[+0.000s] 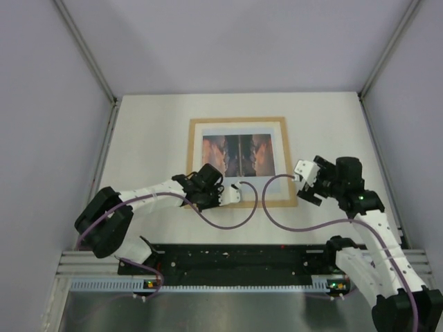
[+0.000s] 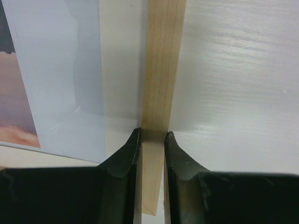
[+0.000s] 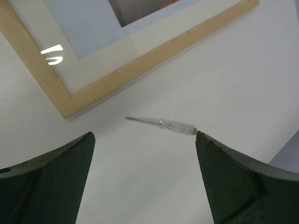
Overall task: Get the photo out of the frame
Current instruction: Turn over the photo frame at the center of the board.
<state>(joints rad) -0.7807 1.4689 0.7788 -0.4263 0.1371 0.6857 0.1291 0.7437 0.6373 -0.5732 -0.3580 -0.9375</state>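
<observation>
Both jaws of my left gripper point(image 2: 152, 135) pinch the frame point(image 2: 161, 70) rail between them, the photo point(image 2: 56, 70) just left of them; I'd tilt it up slowly. Right gripper point(image 3: 145, 140) hangs spread, empty

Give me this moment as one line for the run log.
left hand: shut on frame, near edge | right hand: open, beside frame | photo: inside frame

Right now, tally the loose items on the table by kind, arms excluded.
frame: 1
photo: 1
thin clear tool: 1
Total: 3
</observation>
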